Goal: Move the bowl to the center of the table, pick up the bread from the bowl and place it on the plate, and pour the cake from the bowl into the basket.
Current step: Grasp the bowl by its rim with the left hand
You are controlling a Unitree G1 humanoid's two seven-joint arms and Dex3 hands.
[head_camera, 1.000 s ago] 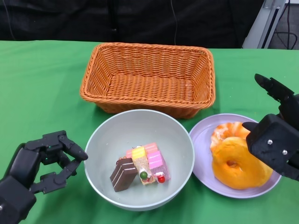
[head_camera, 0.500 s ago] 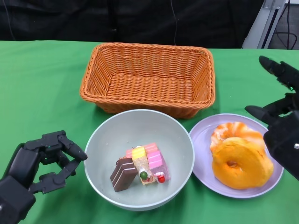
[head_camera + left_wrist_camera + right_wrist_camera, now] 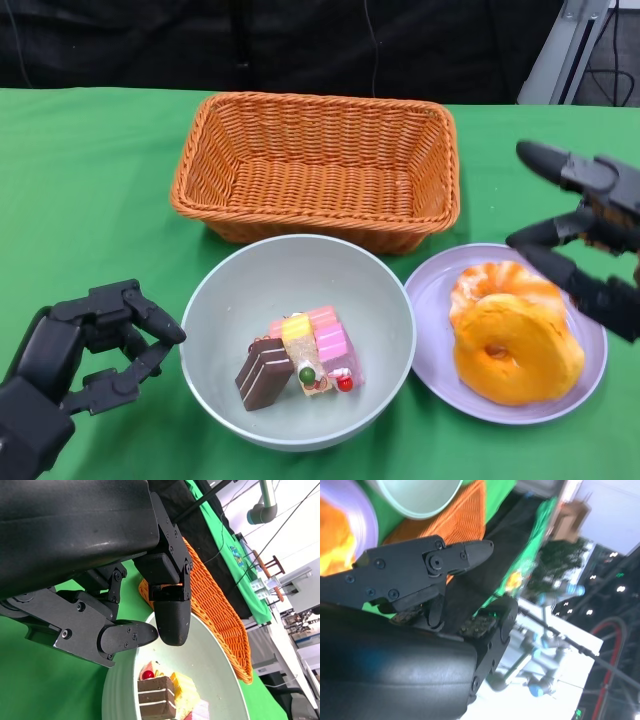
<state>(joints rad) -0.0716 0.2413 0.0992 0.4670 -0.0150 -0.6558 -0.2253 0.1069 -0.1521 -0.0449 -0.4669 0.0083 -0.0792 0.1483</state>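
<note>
Bread (image 3: 512, 335) on plate (image 3: 435, 300) at 4 o'clock; cake (image 3: 300, 360) in bowl (image 3: 230, 290) centrally, basket (image 3: 318, 165) at 12. Right hand (image 3: 590, 235) spread wide, empty; left hand (image 3: 85, 350) half-curled, empty, at 8.

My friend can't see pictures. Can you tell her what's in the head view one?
A pale bowl holding cake pieces sits on a green table, with bread on a purple plate beside it and an empty orange basket behind. The left hand waits near the bowl holding nothing, and the right hand hovers open by the plate.
</note>
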